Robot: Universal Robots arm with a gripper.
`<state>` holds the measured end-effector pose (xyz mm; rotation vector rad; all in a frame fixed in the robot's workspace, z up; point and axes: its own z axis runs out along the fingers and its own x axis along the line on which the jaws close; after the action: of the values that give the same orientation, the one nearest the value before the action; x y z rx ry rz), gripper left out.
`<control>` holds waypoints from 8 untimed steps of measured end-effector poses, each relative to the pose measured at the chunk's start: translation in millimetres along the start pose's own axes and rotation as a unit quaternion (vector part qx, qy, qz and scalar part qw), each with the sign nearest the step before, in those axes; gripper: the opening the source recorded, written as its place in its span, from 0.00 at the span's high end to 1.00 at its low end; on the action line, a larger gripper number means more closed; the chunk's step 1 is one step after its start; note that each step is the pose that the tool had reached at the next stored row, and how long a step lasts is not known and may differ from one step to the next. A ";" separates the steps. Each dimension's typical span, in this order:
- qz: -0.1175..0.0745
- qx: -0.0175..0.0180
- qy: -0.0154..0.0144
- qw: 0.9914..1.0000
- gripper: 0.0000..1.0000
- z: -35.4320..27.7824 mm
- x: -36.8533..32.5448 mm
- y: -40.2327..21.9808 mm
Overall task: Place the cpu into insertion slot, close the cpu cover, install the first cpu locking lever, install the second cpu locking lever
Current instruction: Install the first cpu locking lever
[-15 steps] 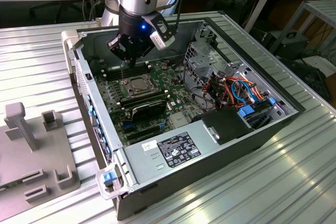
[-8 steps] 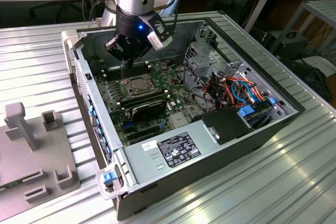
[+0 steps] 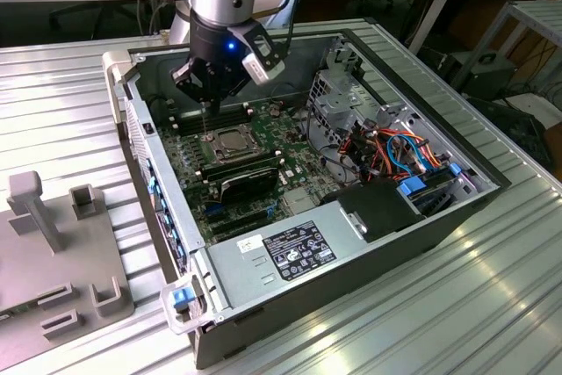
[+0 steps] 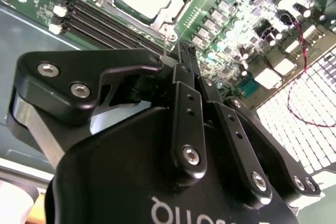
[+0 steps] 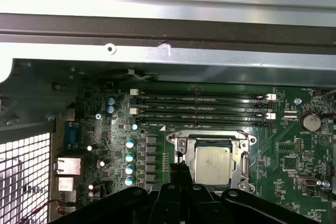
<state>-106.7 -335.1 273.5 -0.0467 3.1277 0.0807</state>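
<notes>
The gripper [image 4: 181, 55], its fingers pinched together on a thin upright locking lever [image 4: 167, 47], hangs just beside the socket. The cpu [image 5: 211, 163] sits in the socket on the motherboard [image 5: 294, 182], with the cpu cover [image 5: 242, 153] closed around it.

The small square cpu [image 5: 212, 165] has a dull silver-tan metal top, framed by the thin grey bare-metal cpu cover [image 5: 244, 156]. The black pincer [image 4: 178, 59] is matt, with bright steel screws [image 4: 190, 154]. The ribbed aluminium bench [image 3: 421, 305] gleams. The green circuit board [image 5: 294, 182] looks glossy.
</notes>
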 end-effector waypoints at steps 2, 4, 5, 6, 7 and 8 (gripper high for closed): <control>0.000 0.000 0.000 1.000 0.89 0.0 2.3 0.1; 0.000 0.000 0.000 1.000 0.89 0.0 8.5 0.3; 0.000 0.000 0.000 1.000 0.89 0.0 10.1 0.3; 0.000 0.000 0.000 1.000 0.89 0.0 12.4 0.4; 0.000 0.000 0.000 1.000 0.89 0.0 14.2 0.4; 0.000 0.000 0.000 1.000 0.89 0.0 16.7 0.5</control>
<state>-123.5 -335.1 273.4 -0.0476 3.1277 0.0807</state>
